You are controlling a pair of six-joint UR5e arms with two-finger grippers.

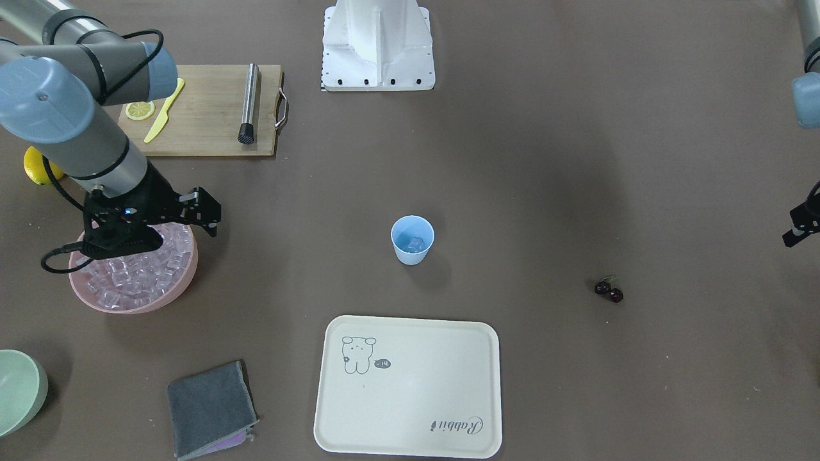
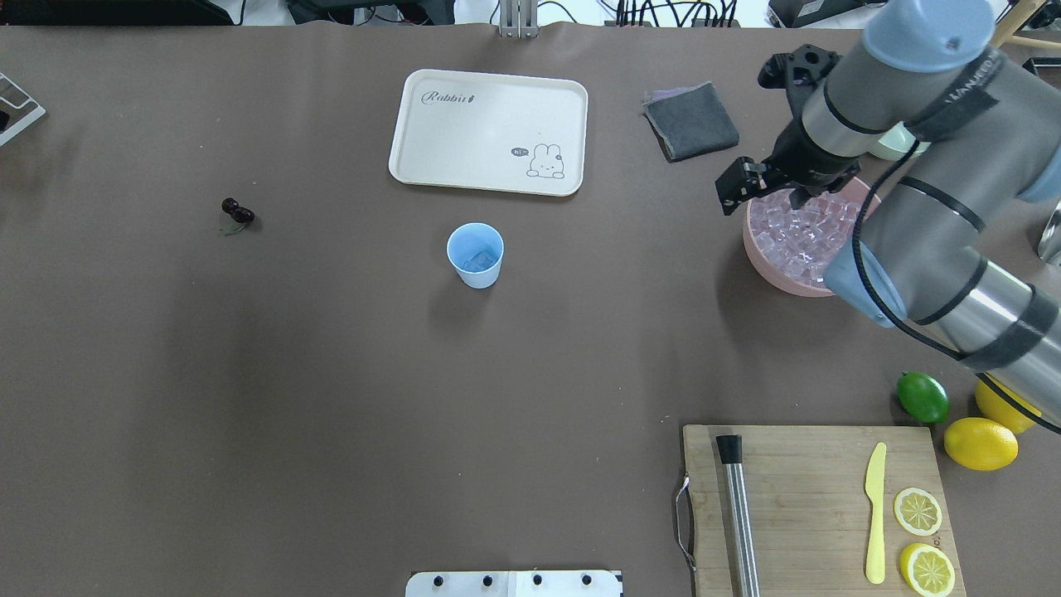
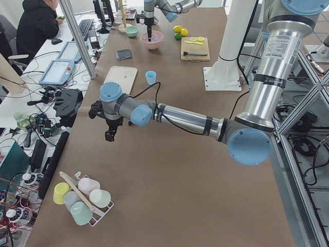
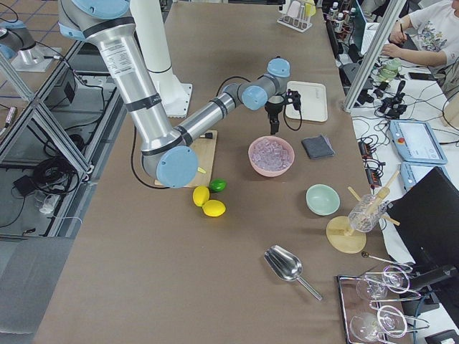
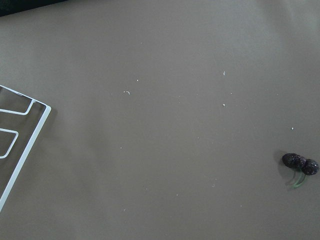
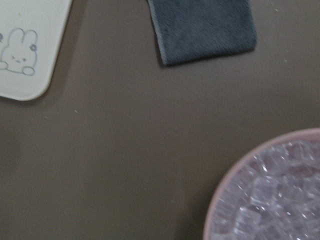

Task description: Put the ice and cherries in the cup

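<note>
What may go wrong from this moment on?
The right gripper is still well above the ice that fills the bowl: closing in it may push cubes over the rim.
The cup is narrow and stands apart from the bowl: a cube may fall on the way or miss it.
The cherries are small: the grasp may miss.

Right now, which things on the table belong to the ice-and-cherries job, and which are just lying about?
Job: cup, ice in pink bowl, cherries.
Lying about: tray, grey cloth, cutting board, lime, lemons, green bowl.
</note>
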